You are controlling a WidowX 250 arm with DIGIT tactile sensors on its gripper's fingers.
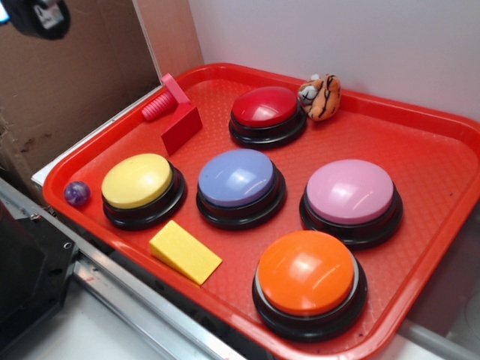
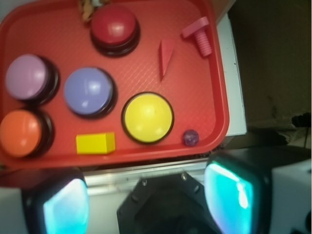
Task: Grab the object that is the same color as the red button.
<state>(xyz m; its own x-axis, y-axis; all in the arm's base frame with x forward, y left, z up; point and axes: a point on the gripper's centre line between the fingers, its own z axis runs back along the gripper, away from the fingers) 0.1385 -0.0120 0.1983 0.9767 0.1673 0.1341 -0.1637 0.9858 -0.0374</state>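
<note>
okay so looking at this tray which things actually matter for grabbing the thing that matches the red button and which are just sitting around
Belongs to the job:
red wedge block
red button
pincer, open, above the tray's near edge

Just lying about:
pink bolt
yellow wedge
yellow button
blue button
pink button
orange button
purple ball
striped plush toy

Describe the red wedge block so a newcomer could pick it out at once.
Start at the red tray and find the dark red button near its far edge. Beside that button, toward the tray's corner, sits the red wedge block, with the pink ribbed bolt right behind it. It is the only flat-faced, solid red piece; the other wedge is yellow.
</note>
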